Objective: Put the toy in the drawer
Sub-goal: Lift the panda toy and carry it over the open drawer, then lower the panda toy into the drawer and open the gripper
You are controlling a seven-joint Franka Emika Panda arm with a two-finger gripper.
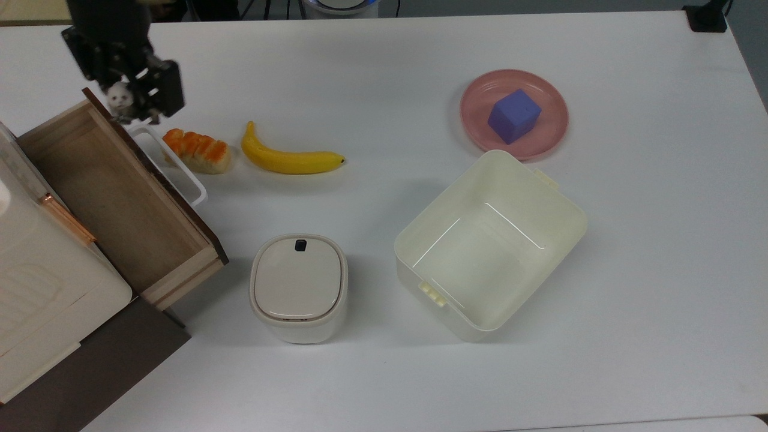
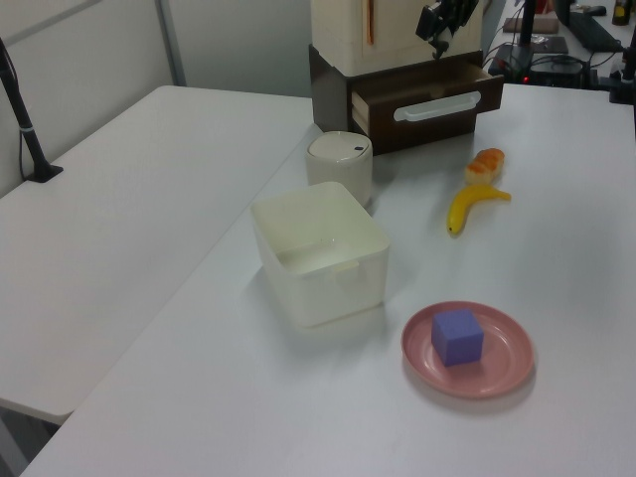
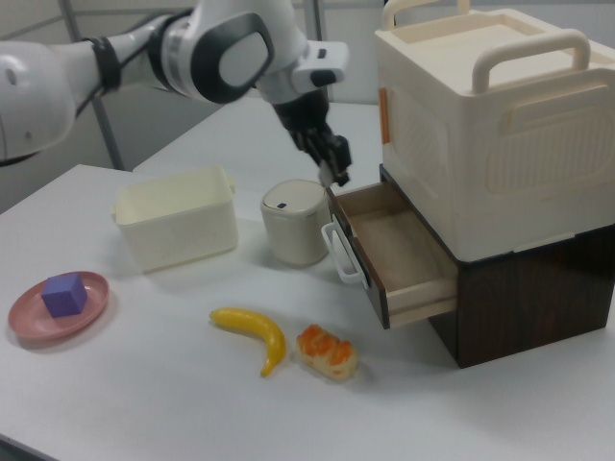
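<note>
The toy, a small black-and-white panda, hangs in my gripper, which is shut on it. In the top view they hover over the far end of the drawer's dark front panel, beside the white loop handle. The drawer is pulled open, and the light-wood floor that shows is bare. In the right view my gripper hangs just above the drawer's far front corner. In the left view my gripper is high above the drawer front.
A yellow banana and a piece of orange bread lie right of the handle. A lidded cream canister stands near the drawer's front corner. An open cream bin and a pink plate with a purple cube sit further right.
</note>
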